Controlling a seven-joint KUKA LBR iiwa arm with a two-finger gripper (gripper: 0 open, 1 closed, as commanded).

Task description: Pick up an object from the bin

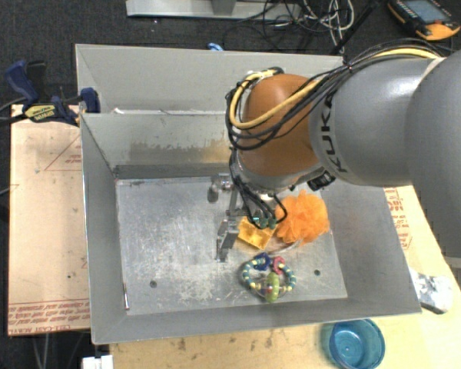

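Observation:
My gripper (226,246) hangs low over the middle of the bin floor, under the orange wrist cover. Just to its right lies a small yellow-orange flat piece (254,237), touching or nearly touching the gripper's side. Beyond that piece, further right, sits an orange fluffy mesh sponge (307,217), partly tucked under the wrist. A ring of many-coloured beads (268,277) lies on the floor in front of the gripper and slightly to its right. Nothing shows between the gripper's tips.
The bin's left half is bare scratched metal floor, with the tall back wall behind it. The arm and its cables cover the bin's back right corner.

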